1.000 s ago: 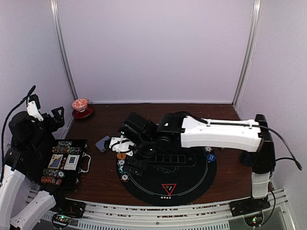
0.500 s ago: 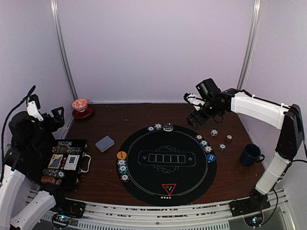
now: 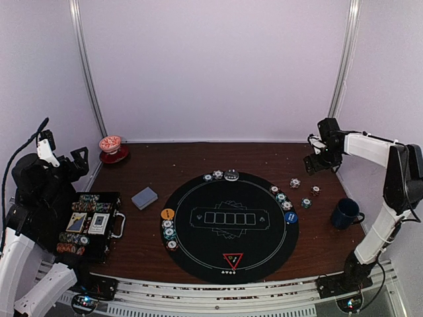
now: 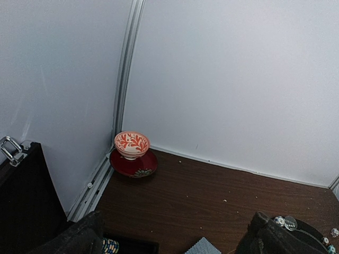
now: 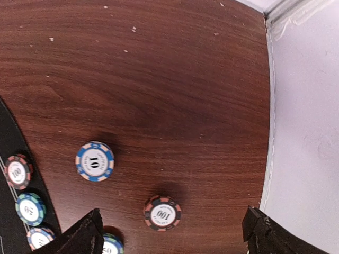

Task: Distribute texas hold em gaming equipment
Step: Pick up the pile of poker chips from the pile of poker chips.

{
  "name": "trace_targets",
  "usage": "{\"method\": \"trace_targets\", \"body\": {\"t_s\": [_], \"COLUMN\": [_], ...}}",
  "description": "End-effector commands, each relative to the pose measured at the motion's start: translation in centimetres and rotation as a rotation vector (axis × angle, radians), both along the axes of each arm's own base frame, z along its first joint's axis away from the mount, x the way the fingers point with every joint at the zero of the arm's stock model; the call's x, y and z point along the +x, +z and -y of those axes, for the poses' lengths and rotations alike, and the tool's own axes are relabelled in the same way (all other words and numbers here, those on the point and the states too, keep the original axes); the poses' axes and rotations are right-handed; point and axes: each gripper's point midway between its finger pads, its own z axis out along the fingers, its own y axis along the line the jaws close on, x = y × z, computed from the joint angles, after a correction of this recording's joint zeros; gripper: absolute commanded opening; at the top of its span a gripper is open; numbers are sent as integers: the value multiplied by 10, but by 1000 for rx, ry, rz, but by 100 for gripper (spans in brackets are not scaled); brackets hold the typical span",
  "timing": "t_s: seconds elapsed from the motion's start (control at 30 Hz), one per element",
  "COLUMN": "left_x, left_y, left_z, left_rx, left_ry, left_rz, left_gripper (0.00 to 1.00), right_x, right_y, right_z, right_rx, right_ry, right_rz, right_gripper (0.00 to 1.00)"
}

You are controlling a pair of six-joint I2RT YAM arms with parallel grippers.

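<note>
Triangle marker (image 3: 232,259): I saw it at the 6 o'clock edge of the mat (image 3: 198,254).
Left pincer (image 4: 172,239): spread wide and empty, raised by the open case (image 3: 89,224) of chips.
Card deck (image 3: 144,197): lay on bare table off the mat's 10 o'clock.
Buttons: orange button (image 3: 167,214) at 9 o'clock, blue button (image 3: 291,216) at 3 o'clock, each ending a row of chips.
Loose chips (image 3: 295,183): three off the mat, toward 2 o'clock.
Right pincer (image 5: 175,233): spread, empty, raised just beyond those loose chips.
</note>
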Motion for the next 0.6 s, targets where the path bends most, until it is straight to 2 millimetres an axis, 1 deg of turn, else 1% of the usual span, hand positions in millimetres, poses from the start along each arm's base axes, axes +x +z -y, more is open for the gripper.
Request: {"method": "trace_targets", "body": {"t_s": [0.0, 0.17, 0.37, 0.47, 0.57], "left_x": [-1, -2, -2, -3, -3], "left_y": [13, 14, 14, 15, 15], "left_z": [0, 0, 0, -1, -1], "left_rx": [-11, -12, -12, -12, -11], "left_ry": [-6, -2, -3, -2, -1], "left_rz": [61, 67, 67, 69, 70], "left_gripper": [98, 98, 98, 98, 98], "right_x": [-1, -15, -34, -36, -39], "right_y": [-23, -50, -76, -76, -74], "right_z": [17, 11, 13, 19, 17], "right_rx": [74, 99, 63, 34, 43], "right_ry": [-43, 11, 52, 42, 49], "right_rz": [-59, -181, -285, -279, -277], "right_gripper": [89, 84, 80, 79, 78]}}
